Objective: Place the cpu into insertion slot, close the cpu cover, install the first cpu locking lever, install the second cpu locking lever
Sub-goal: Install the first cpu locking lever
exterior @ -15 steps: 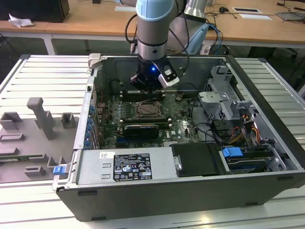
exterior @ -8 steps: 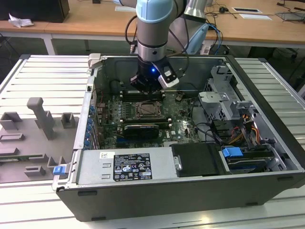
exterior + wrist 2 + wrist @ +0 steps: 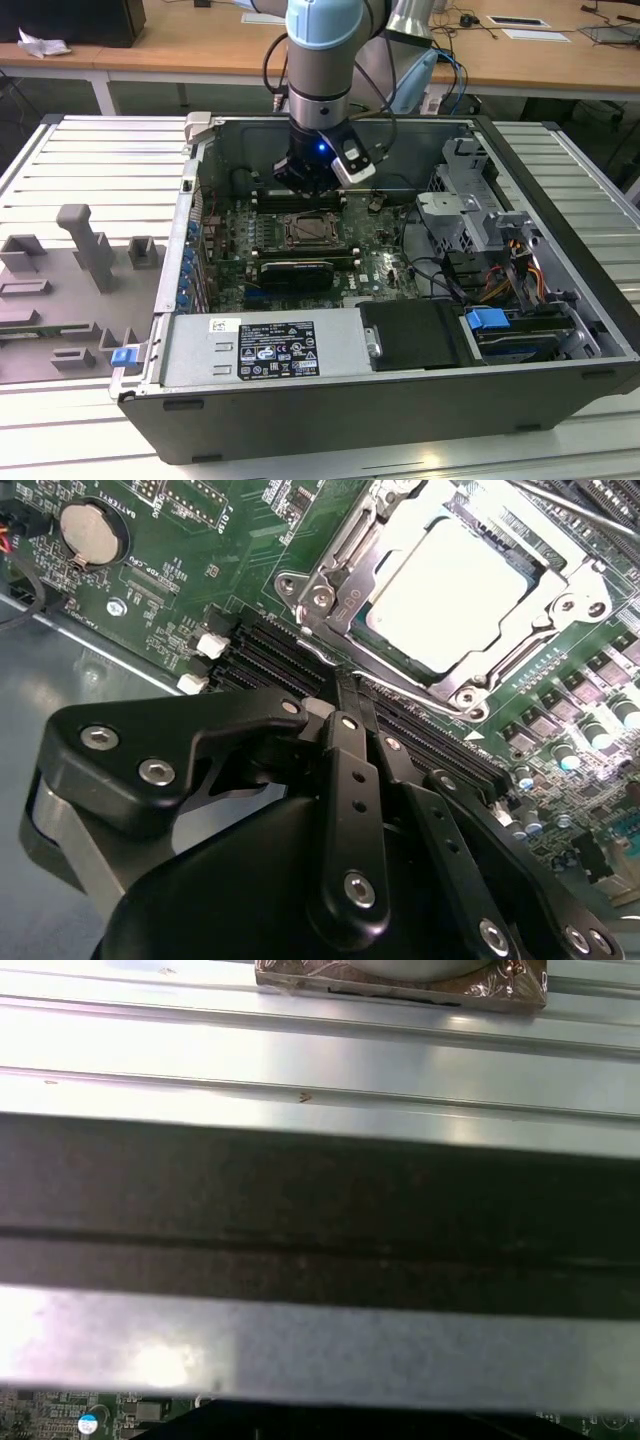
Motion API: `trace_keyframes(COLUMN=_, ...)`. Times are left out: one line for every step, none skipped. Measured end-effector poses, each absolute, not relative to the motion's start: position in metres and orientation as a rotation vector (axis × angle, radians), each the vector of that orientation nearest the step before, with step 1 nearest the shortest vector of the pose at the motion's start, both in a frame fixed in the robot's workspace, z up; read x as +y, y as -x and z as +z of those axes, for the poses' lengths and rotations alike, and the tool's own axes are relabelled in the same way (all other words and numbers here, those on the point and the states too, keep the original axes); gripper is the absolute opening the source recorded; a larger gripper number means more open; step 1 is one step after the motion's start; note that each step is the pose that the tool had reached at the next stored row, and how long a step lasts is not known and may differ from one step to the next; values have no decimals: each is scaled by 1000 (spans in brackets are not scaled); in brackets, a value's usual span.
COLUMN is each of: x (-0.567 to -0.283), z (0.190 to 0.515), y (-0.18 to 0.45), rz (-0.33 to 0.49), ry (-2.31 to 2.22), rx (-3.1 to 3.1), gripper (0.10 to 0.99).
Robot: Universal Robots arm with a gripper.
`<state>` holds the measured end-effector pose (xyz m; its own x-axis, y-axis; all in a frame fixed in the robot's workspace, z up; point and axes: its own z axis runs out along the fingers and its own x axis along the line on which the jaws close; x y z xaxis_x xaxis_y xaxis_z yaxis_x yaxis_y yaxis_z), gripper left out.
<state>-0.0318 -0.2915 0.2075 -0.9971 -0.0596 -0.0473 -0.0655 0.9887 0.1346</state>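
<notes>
One arm only; its pincer (image 3: 350,712) hangs low over the green motherboard (image 3: 200,570) inside the open computer case (image 3: 560,400), fingers (image 3: 345,780) drawn together with no visible gap and, as far as the second wrist view shows, nothing held between them. Cpu (image 3: 455,585) already sits in the insertion slot (image 3: 309,230), with the cpu cover (image 3: 400,555) down flat around it. Socket lies just ahead of the fingertips, across the black memory slots (image 3: 270,650); a thin locking lever (image 3: 410,695) runs along the socket edge nearest the pincer, crosswise to the fingers
</notes>
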Motion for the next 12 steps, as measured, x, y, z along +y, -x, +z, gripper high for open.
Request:
trace_keyframes(x=-291, z=207, y=31, rz=211, ry=97, rx=3090, gripper=106)
trace_keyframes(x=-291, z=207, y=31, rz=211, ry=97, rx=3090, gripper=106)
trace_keyframes(x=-292, z=207, y=31, rz=211, ry=97, rx=3090, gripper=106)
trace_keyframes(x=-292, z=207, y=30, rz=211, ry=97, rx=3090, gripper=106)
trace_keyframes(x=-292, z=207, y=29, rz=211, ry=97, rx=3090, gripper=106)
trace_keyframes(x=-292, z=207, y=28, rz=211, ry=97, rx=3090, gripper=106)
trace_keyframes(x=-293, z=207, y=25, rz=211, ry=97, rx=3090, gripper=106)
trace_keyframes(x=-293, z=207, y=25, rz=211, ry=97, rx=3090, gripper=106)
trace_keyframes(x=-294, z=207, y=24, rz=211, ry=97, rx=3090, gripper=106)
trace_keyframes(x=-294, z=207, y=24, rz=211, ry=97, rx=3090, gripper=106)
trace_keyframes(x=-295, z=207, y=23, rz=212, ry=97, rx=3090, gripper=106)
trace_keyframes(x=-296, z=207, y=23, rz=211, ry=97, rx=3090, gripper=106)
